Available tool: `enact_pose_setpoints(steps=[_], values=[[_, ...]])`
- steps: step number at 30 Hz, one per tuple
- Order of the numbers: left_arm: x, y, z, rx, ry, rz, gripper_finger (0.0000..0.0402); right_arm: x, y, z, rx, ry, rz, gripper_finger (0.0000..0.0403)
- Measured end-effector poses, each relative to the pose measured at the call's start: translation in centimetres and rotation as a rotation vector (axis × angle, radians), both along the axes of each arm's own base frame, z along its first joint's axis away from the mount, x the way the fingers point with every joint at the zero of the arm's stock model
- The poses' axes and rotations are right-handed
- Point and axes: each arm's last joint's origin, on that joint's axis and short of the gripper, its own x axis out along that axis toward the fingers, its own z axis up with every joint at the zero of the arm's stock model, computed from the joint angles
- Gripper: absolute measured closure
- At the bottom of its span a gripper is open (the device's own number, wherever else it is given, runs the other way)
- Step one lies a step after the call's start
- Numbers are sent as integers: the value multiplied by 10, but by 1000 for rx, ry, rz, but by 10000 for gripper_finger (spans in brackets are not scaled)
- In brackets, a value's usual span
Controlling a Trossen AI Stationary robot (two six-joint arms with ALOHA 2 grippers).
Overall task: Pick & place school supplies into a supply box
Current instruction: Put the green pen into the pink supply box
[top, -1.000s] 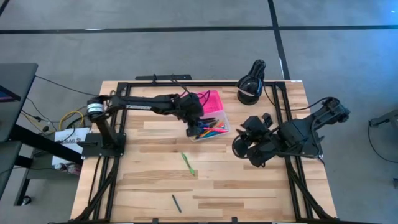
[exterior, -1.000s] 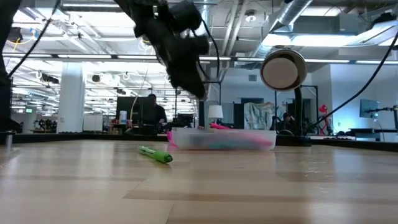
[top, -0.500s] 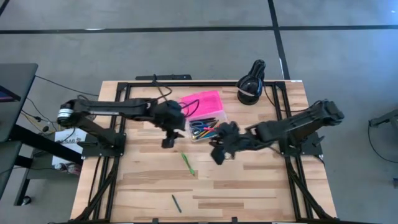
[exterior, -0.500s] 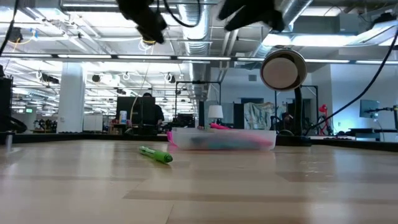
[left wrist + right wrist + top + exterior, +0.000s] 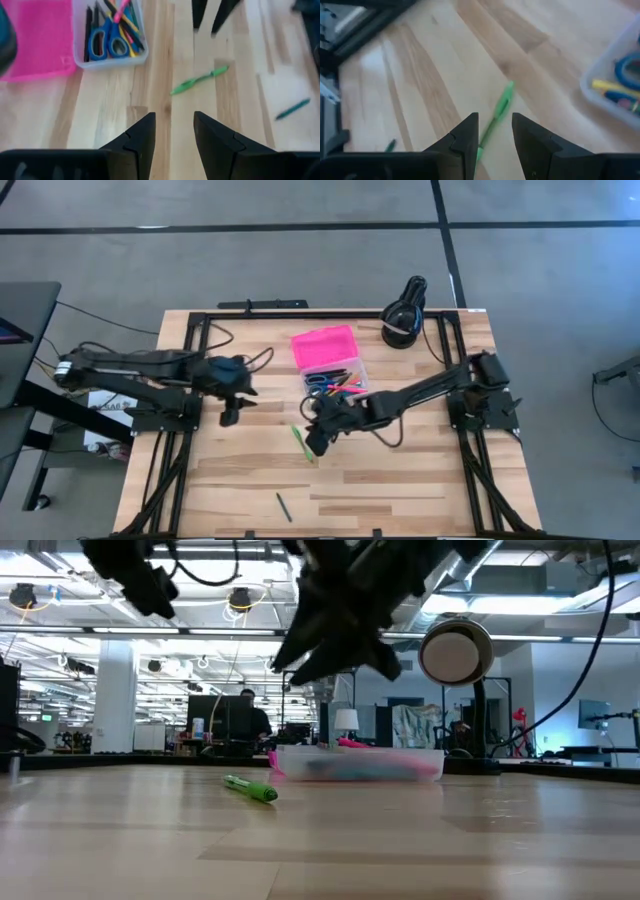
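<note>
The supply box stands at the table's far middle, its pink lid (image 5: 325,347) lying open behind the clear base (image 5: 338,383). The base holds blue-handled scissors (image 5: 109,43) and several pens. A green pen (image 5: 302,443) lies flat on the wood nearer the table's front edge, and a dark teal pen (image 5: 284,506) lies close to that edge. My right gripper (image 5: 313,444) hangs open above the green pen (image 5: 499,112), well clear of the table, and points slantwise down at it. My left gripper (image 5: 230,418) is open with nothing in it, raised over the table's left part.
A black lamp (image 5: 403,316) stands at the far right corner, its round head (image 5: 455,652) showing in the low view. Black frame rails (image 5: 190,370) run along the table's sides. Bare wood (image 5: 400,480) spreads across the near right.
My left gripper has drawn back from over the supply box toward the table's left edge and risen. My right gripper has swung from the table's right side toward the middle, tipped downward and sunk over the green pen. The pens and the box have not moved.
</note>
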Motion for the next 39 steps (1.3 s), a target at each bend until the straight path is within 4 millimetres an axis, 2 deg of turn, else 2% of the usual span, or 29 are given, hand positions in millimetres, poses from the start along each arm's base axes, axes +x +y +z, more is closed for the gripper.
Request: enact_pose_setpoints(steps=[6,12,18,26,29,39], values=[[-33,-3,-16,-54,-191,79,275,16,13,-25,-1,19,-1,291],[-49,-3,-30,-69,-280,147,275,34,35,-44,-22,26,42,291],[-52,-1,-34,-56,-295,178,275,42,34,-60,-36,128,-65,291],[-51,-1,-35,-26,-289,167,275,57,34,-77,-25,189,-94,291],[-51,-1,-35,-21,-288,162,275,62,36,-76,-22,183,-96,291],[-51,-1,-34,-20,-298,164,275,55,31,-81,-36,276,-151,291]])
